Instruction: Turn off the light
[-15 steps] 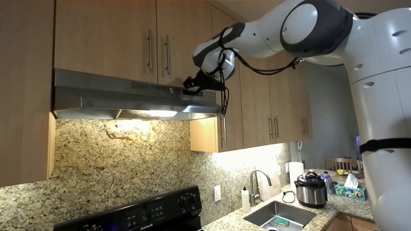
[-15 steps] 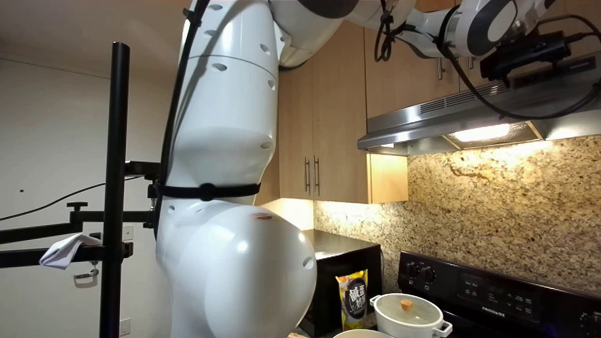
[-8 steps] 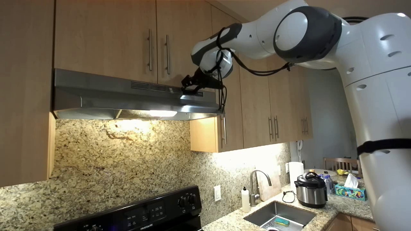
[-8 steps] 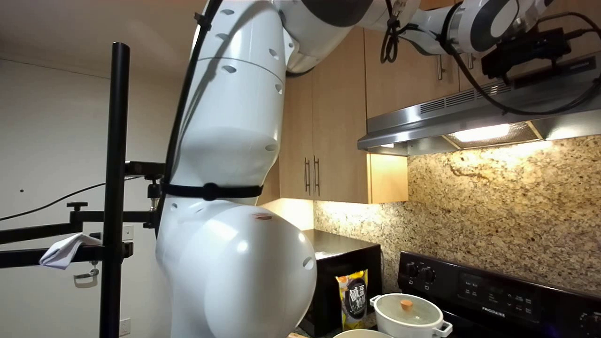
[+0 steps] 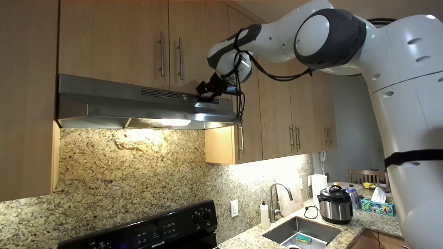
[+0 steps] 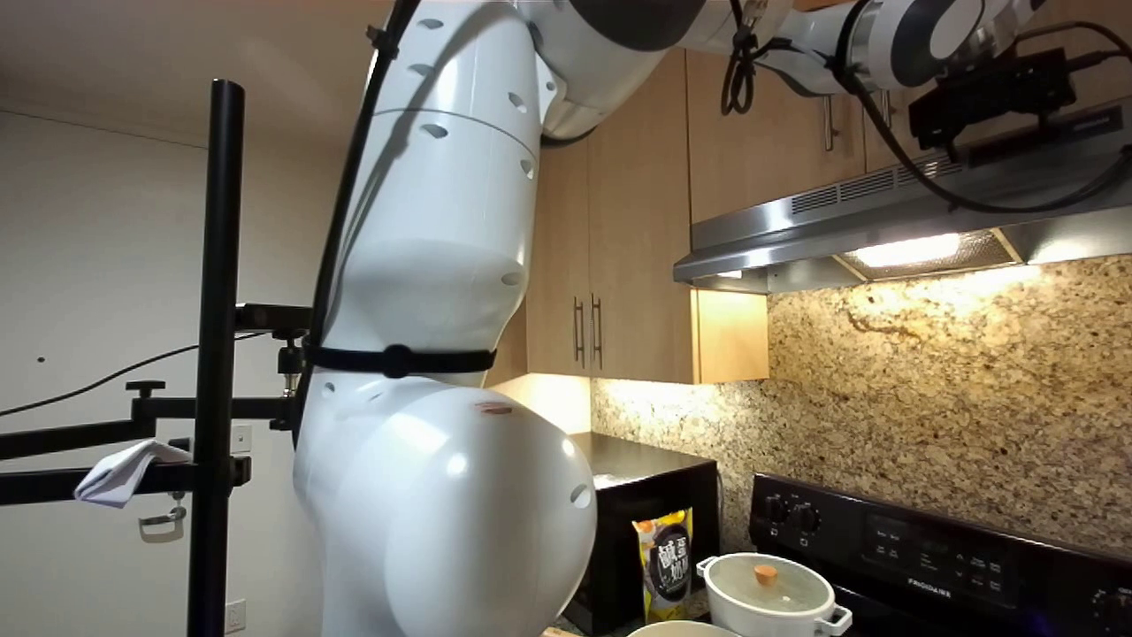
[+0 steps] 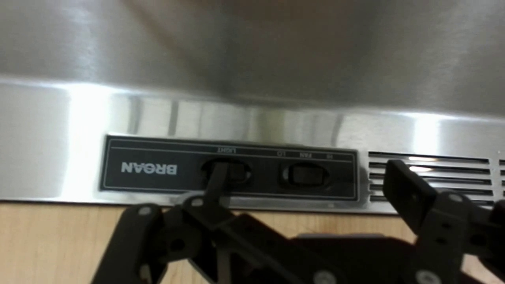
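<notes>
1. The hood [image 5: 131, 101] is brushed steel, long and slanted, with slatted vents [image 5: 159, 93]; the cabinets [image 5: 114, 41] are smooth pale wood with bar handles [image 5: 162, 53]; the wall [image 5: 138, 173] is speckled stone, as is the counter [image 5: 247, 239].
2. The light [image 6: 911, 250], a bright flat strip, is lit under the hood, above the stove [image 5: 152, 230] and beyond the counter's stove-side edge.
3. The gripper [image 7: 307, 166] stands wide before the hood's black oblong plate [image 7: 264, 177], its two dark fingers [image 7: 215, 186] well apart.
4. The light switch [image 7: 238, 172], a small dark rocker in an oval recess, lies at one finger's tip, which covers part of the recess; whether they touch I cannot tell. The fan switch [image 7: 307, 174] appears between the fingers.
5. Only the wrist view shows the word LIGHT [image 7: 227, 150] legibly, upside down; the lit strip shows in both exterior views.
6. In an exterior view, a steel cooker [image 5: 335, 207] stands near the counter's inner corner and a white bottle [image 5: 264, 217] beside the sink [image 5: 320, 232]; in an exterior view, a round white pot [image 6: 752, 613] with a glass lid [image 6: 796, 591] stands near a yellow packet [image 6: 665, 571].
</notes>
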`<state>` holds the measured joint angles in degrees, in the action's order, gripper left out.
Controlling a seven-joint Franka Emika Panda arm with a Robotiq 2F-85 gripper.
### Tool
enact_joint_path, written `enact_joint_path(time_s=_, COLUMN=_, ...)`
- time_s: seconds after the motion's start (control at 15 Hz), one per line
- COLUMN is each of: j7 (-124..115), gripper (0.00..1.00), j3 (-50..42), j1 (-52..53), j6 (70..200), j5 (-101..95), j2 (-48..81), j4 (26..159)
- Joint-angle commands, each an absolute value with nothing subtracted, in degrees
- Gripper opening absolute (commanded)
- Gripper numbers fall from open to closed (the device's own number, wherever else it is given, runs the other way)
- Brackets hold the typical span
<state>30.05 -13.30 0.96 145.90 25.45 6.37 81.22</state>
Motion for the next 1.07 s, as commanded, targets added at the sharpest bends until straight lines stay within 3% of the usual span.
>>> enact_joint_path(time_s=0.0, j7=28.79, gripper=1.0, j3=-13.45, j1=1.2, j6=145.03, j5=24.27, j2=5.93, j4=81.85)
enact_joint_path(time_s=1.0, j7=28.16, gripper=1.0, j3=-14.07, j1=0.97, j6=143.5, j5=22.56, j2=7.1, j4=81.19)
